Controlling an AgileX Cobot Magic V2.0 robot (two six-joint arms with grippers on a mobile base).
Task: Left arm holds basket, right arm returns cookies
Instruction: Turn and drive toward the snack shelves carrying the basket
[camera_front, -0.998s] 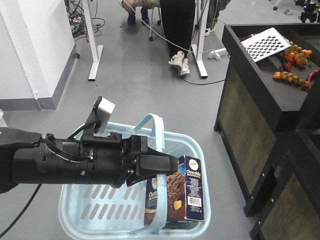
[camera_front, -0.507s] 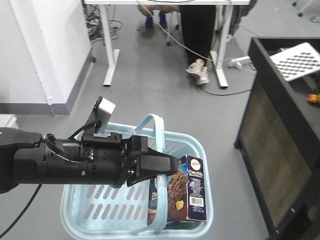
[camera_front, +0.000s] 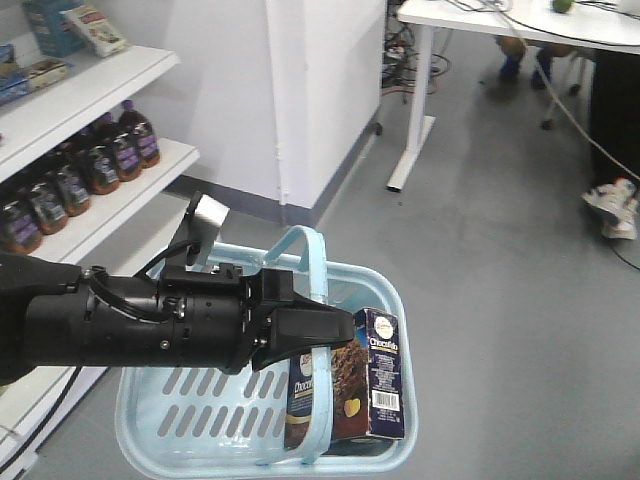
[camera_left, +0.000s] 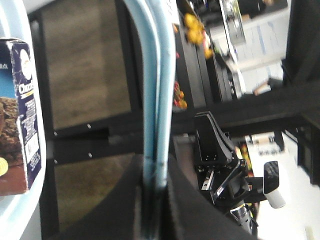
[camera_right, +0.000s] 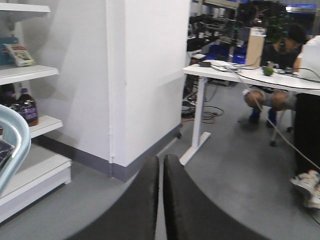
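Note:
The left arm's black gripper (camera_front: 330, 327) is shut on the two curved handles (camera_front: 311, 250) of the light blue basket (camera_front: 200, 420) and holds it above the grey floor. The navy Chocofello cookies box (camera_front: 375, 375) stands upright in the basket's right end. In the left wrist view the handles (camera_left: 155, 90) run between the shut jaws of the left gripper (camera_left: 154, 170), with the cookies (camera_left: 20, 115) at the left and the right arm (camera_left: 217, 150) behind. The right gripper (camera_right: 161, 165) is shut and empty, pointing over the floor, with a piece of the basket's rim at its left.
White store shelves with dark bottles (camera_front: 90, 160) stand at the left, close to the basket. A white pillar (camera_front: 320, 90) is behind. A white desk (camera_front: 520, 20) with a leg (camera_front: 410, 150), cables and a person's shoe (camera_front: 615, 205) is at the back right.
The whole view has swung left: the black counter with tomatoes has left the frame and the white shelves and pillar have come in. The basket, the cookies and the left gripper's hold look the same.

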